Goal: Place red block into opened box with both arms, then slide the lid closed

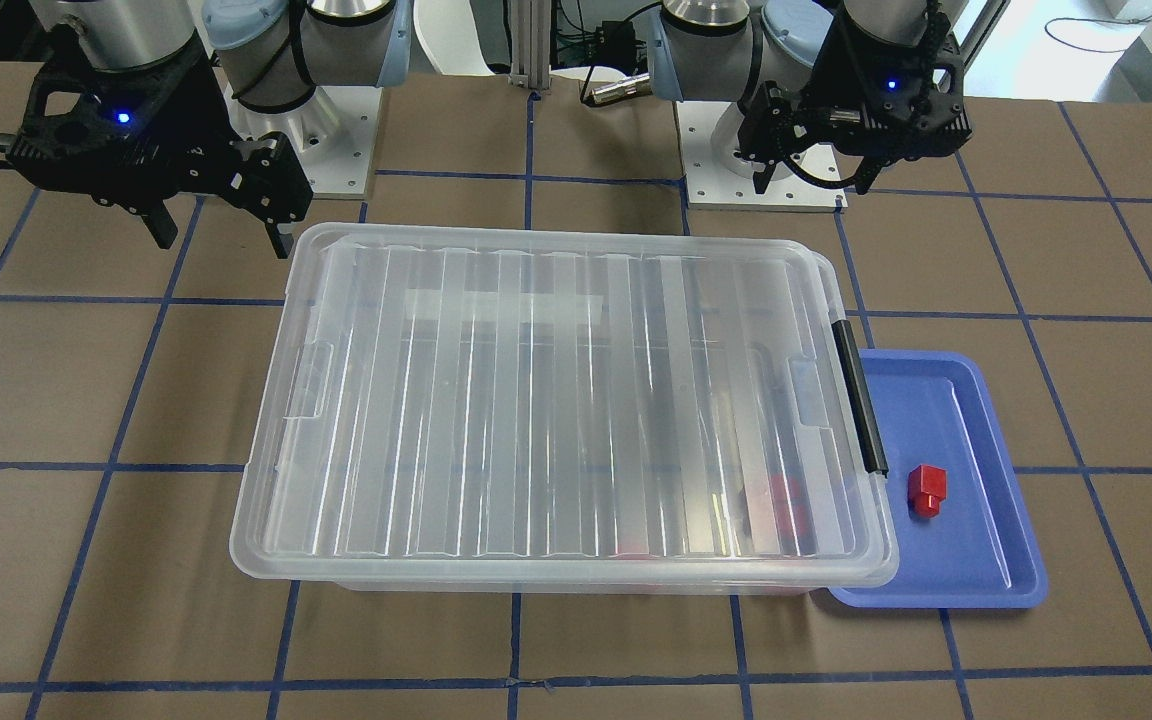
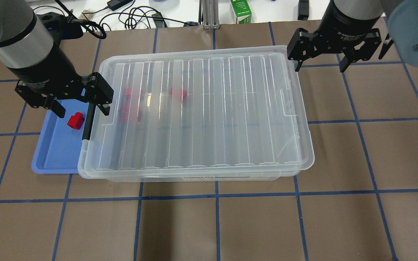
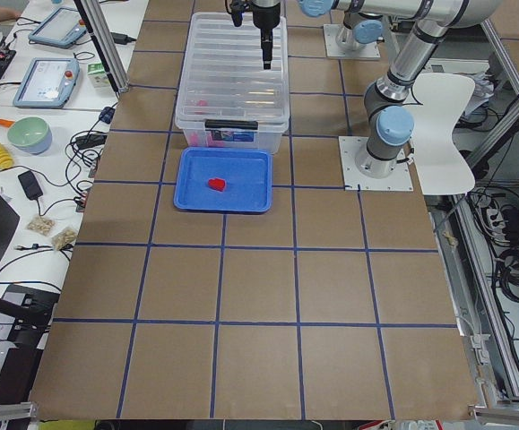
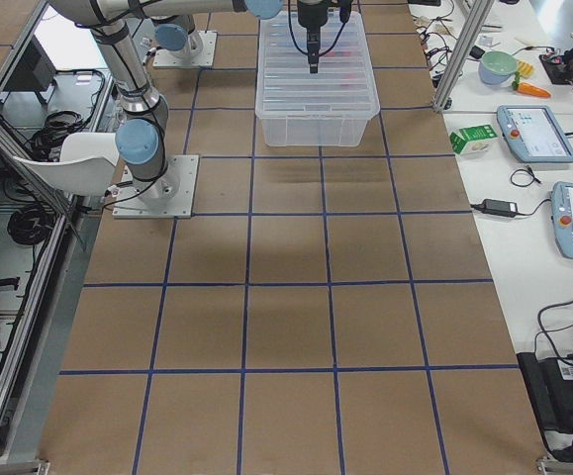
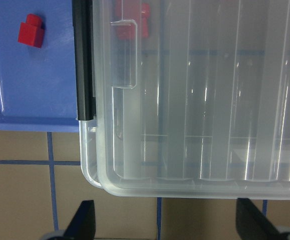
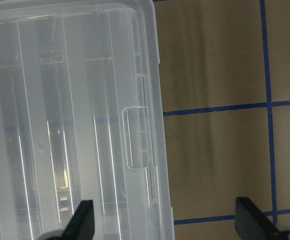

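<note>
While the lid [image 2: 201, 108] is lying flat over the box [image 2: 216, 177], covering nearly the whole opening with one corner sitting slightly off the box rim in the left wrist view, the red block [image 2: 75, 120] is resting outside on the blue tray [image 2: 54, 159]. Taking the overhead view as the clock face, the tray is sitting just beside the box's nine o'clock end, next to the black handle [image 2: 86, 127]. Other red blocks [image 2: 178, 93] are showing blurred through the lid, toward ten o'clock inside the box. The left pincer [image 2: 84, 114] is hovering over the handle and the tray's inner edge, fingers spread apart and holding nothing. The right pincer [image 2: 320, 69] is hanging off the box's one o'clock corner above the bare tabletop [image 2: 357, 163], likewise spread and empty. As I am reading it, nothing is going in while the lid is covering the box, so the step in hand is probably sliding the lid toward three o'clock. Doing that well is calling for both pincers working the lid's two ends together and pushing level along the long axis, so the thin sheet is not skewing or buckling. Opening only a gap at nine o'clock is keeping the block's carry short. The block is likely gripping best across its cube body, not the stub.
</note>
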Controlling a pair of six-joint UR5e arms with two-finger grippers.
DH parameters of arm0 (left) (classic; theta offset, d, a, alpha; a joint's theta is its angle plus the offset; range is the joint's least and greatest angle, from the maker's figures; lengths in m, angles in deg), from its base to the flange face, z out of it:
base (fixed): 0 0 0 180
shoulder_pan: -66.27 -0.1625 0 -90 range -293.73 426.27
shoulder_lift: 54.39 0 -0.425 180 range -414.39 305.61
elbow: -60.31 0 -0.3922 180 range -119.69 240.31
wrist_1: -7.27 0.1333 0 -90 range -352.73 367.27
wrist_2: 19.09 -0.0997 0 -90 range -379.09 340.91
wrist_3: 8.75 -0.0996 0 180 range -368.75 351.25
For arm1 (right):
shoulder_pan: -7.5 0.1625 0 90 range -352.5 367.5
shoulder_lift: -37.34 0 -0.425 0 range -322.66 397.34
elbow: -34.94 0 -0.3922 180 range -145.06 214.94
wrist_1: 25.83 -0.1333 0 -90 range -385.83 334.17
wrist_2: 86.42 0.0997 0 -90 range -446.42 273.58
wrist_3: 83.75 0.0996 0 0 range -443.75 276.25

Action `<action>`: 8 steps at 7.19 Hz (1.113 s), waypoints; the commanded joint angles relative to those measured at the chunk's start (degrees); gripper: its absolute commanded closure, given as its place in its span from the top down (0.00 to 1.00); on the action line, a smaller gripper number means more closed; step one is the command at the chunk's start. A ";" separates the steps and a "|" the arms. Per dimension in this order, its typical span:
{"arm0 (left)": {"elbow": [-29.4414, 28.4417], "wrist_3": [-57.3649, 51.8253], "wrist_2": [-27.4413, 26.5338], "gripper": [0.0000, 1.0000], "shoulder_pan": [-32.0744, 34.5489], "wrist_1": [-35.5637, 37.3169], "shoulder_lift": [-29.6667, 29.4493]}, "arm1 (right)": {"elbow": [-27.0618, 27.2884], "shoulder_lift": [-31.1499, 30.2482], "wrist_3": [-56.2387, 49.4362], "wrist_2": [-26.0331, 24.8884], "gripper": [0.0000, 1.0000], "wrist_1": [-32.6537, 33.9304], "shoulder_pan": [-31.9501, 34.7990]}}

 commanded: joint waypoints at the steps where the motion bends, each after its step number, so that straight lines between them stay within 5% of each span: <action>1: 0.09 0.00 0.00 1.00 0.00 -0.09 -0.05 | -0.22 -0.01 -2.67 -0.11 1.00 -0.40 -2.00; 4: 0.18 -0.17 -0.18 1.00 -0.09 -0.18 -0.05 | 4.41 1.21 -5.84 -0.03 1.00 0.65 -4.56; 8: 0.18 -3.57 0.00 1.00 -2.62 0.70 -1.45 | 16.54 5.97 -7.18 0.76 1.00 15.21 -6.06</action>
